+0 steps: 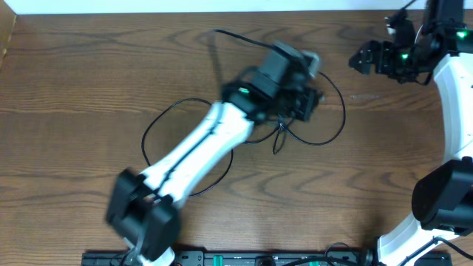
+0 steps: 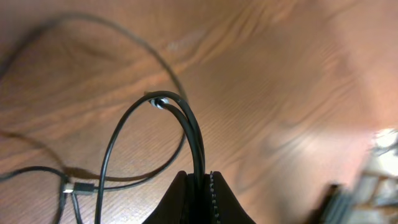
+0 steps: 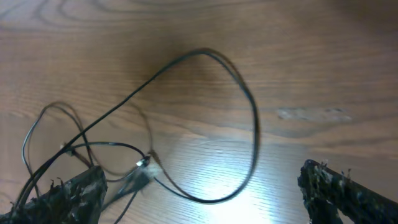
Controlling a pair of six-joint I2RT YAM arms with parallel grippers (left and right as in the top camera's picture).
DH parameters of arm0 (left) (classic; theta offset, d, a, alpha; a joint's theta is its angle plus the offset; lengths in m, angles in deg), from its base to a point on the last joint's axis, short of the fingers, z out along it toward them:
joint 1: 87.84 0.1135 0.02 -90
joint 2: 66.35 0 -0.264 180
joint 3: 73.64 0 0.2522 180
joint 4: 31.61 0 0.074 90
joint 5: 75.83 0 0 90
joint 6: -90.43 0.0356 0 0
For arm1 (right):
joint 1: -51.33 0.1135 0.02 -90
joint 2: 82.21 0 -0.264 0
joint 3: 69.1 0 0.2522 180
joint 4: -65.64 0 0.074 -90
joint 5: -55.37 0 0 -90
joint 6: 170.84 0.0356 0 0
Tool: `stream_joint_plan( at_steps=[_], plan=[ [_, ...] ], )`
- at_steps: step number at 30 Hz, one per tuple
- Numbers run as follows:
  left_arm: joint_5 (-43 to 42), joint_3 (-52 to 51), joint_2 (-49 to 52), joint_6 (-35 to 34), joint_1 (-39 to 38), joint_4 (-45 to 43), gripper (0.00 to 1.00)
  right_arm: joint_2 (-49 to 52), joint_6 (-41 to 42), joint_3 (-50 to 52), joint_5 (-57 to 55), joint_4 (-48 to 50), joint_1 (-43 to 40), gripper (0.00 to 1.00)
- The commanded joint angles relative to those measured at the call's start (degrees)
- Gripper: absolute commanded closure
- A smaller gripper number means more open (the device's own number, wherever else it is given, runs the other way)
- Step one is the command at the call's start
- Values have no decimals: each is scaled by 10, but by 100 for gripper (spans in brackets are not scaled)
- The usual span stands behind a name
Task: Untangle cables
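Observation:
Thin black cables (image 1: 329,133) lie in loose loops on the wooden table around the middle. My left gripper (image 1: 301,102) hangs over the tangle. In the left wrist view it (image 2: 203,180) is shut on a doubled black cable (image 2: 196,134) that arches up out of the jaws. A small plug (image 2: 84,186) lies on the wood beside it. My right gripper (image 1: 360,59) is at the far right, apart from the cables. It (image 3: 202,190) stands open and holds nothing. A wide cable loop (image 3: 252,118) and a plug end (image 3: 143,163) lie on the table beyond its fingertips.
The left arm (image 1: 192,151) stretches diagonally from its base (image 1: 140,214) at the front left, over part of a cable loop. The right arm's base (image 1: 443,199) stands at the front right. A black rail (image 1: 222,258) runs along the front edge. A raised rim (image 1: 7,37) borders the left.

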Motion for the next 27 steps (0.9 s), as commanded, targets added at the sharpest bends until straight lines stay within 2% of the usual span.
stream_joint_plan(
  at_steps=[1, 3, 4, 5, 6, 8, 10, 12, 19, 27],
  plan=[
    [91, 7, 51, 58, -38, -12, 93, 8, 3, 3, 2, -5, -16, 3],
    [111, 7, 77, 60, -56, -29, 90, 8, 3, 3, 2, -7, -25, 3],
    [116, 7, 89, 59, -63, -38, 83, 8, 3, 3, 2, -8, -29, 3],
    [116, 7, 99, 60, -70, -47, 71, 8, 3, 3, 2, -9, -32, 3],
    [115, 7, 109, 59, -75, -56, 53, 8, 3, 3, 2, -9, -35, 3],
    [115, 7, 122, 59, -85, -67, 29, 8, 3, 3, 2, -9, -39, 2],
    [118, 7, 124, 59, -89, -73, 16, 8, 3, 3, 2, -9, -41, 2],
    [120, 8, 120, 59, -89, -82, 9, 8, 0, 3, 2, -9, -41, 1],
    [119, 12, 58, 56, -75, -90, 7, 8, 0, 3, 2, -9, -40, 1],
    [120, 13, -93, 55, -33, -56, 6, 8, -27, 3, 2, -23, -12, 1]
  ],
)
